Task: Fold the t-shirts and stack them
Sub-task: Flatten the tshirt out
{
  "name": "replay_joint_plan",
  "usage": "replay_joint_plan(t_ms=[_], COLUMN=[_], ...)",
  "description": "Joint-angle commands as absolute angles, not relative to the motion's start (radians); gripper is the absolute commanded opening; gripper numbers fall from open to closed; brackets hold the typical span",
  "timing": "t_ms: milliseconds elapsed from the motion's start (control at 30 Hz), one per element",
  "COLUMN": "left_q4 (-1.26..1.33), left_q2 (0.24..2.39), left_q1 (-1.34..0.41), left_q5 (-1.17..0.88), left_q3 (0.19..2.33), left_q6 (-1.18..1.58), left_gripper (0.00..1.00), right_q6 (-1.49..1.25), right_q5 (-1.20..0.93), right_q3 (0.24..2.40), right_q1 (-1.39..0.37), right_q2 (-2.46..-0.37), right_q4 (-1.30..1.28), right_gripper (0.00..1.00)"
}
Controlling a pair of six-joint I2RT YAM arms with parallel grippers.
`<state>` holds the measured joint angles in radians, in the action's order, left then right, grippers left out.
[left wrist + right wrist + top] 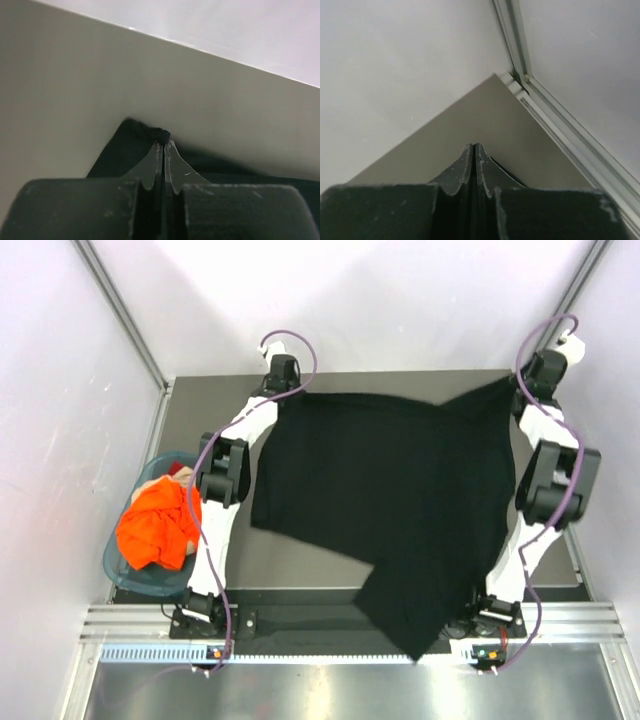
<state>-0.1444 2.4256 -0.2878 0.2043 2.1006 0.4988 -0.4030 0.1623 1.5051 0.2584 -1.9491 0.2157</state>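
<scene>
A large black t-shirt lies spread across the table, and one end hangs over the near edge. My left gripper is at its far left corner, and my right gripper is at its far right corner. In the left wrist view the left gripper is shut on a bunched tip of the black cloth. The right gripper is shut too, with only a thin black edge showing beside its fingers. An orange t-shirt lies crumpled in the basket at the left.
The teal basket sits on the table at its left edge beside the left arm. White walls close in the back and sides. A metal corner post runs near the right gripper. An aluminium rail runs along the near edge.
</scene>
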Motion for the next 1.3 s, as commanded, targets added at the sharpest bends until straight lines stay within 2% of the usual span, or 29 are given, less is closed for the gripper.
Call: replay_joint_plan(t_ms=[0, 167, 367, 600, 767, 933, 1267], left_q4=[-0.086, -0.041, -0.014, -0.017, -0.021, -0.017, -0.044], left_q2=[2.474, 2.531, 2.537, 2.462, 2.356, 2.146, 1.577], left_q1=[-0.249, -0.223, -0.206, -0.201, -0.201, -0.201, -0.202], left_q5=[0.201, 0.213, 0.216, 0.195, 0.167, 0.158, 0.193], left_q3=[2.249, 2.264, 2.25, 2.23, 2.217, 2.131, 1.864], left_q6=[0.532, 0.59, 0.63, 0.621, 0.6, 0.574, 0.494], left_gripper=[0.0, 0.0, 0.0, 0.0, 0.0, 0.0, 0.0], right_q6=[-0.397, -0.439, -0.494, -0.52, -0.56, -0.558, -0.535], right_q5=[0.117, 0.025, -0.043, -0.057, -0.043, -0.038, 0.031], right_q3=[1.719, 1.96, 2.142, 2.177, 2.126, 2.115, 1.942], right_q1=[0.29, 0.29, 0.279, 0.27, 0.268, 0.261, 0.239], right_q2=[-2.035, -2.221, -2.357, -2.339, -2.182, -1.993, -1.351], right_q4=[0.319, 0.276, 0.23, 0.161, 0.155, 0.086, -0.086], right_gripper=[0.0, 0.0, 0.0, 0.0, 0.0, 0.0, 0.0])
